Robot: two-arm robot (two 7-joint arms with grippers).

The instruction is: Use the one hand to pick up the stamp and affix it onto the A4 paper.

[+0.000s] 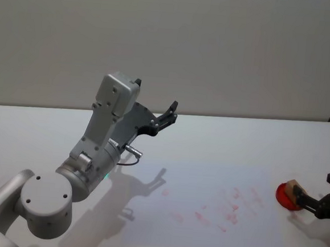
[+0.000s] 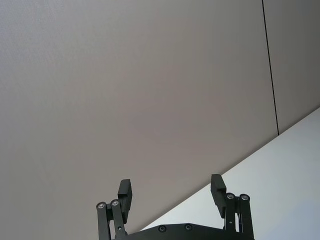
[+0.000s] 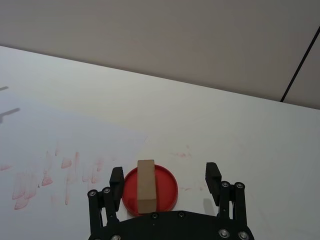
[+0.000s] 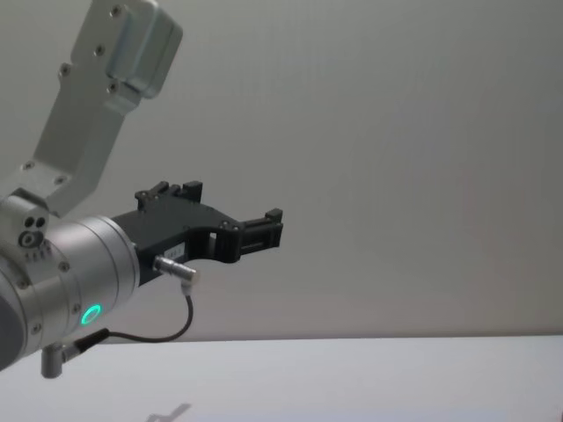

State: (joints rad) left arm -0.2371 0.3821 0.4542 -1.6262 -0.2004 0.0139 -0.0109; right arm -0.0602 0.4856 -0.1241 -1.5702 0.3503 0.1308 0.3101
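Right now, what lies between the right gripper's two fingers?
The stamp, on a red pad, sits untouched between the open right gripper's fingers; the right wrist view shows it.

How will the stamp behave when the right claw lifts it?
The stamp looks a solid squared wooden block, so probably stiff and light. Its flat faces should not roll, and suit the open right claw flanking it. Resting on the red pad, it may stick slightly. Left claw is raised, idle.
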